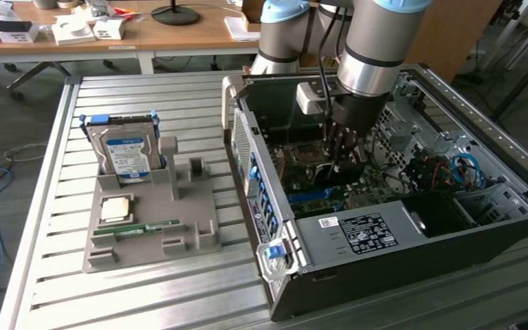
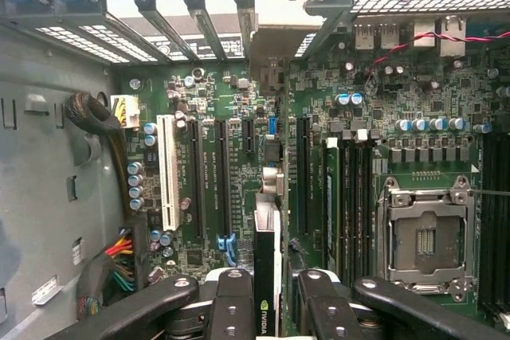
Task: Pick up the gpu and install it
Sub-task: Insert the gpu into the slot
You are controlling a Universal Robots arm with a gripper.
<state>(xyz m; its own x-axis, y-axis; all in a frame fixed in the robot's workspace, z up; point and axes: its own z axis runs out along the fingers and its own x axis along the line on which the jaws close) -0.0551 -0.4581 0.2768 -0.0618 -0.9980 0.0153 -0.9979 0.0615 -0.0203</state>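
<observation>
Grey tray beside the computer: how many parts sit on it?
3: a hard drive standing at the tray's far end, a square chip nearer the camera, a green memory stick nearest. None looks hidden.

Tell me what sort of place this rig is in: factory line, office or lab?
Probably a robotics lab or workshop: an open computer case on a slatted metal bench, a grey parts fixture beside it, cluttered wooden desks behind.
</observation>
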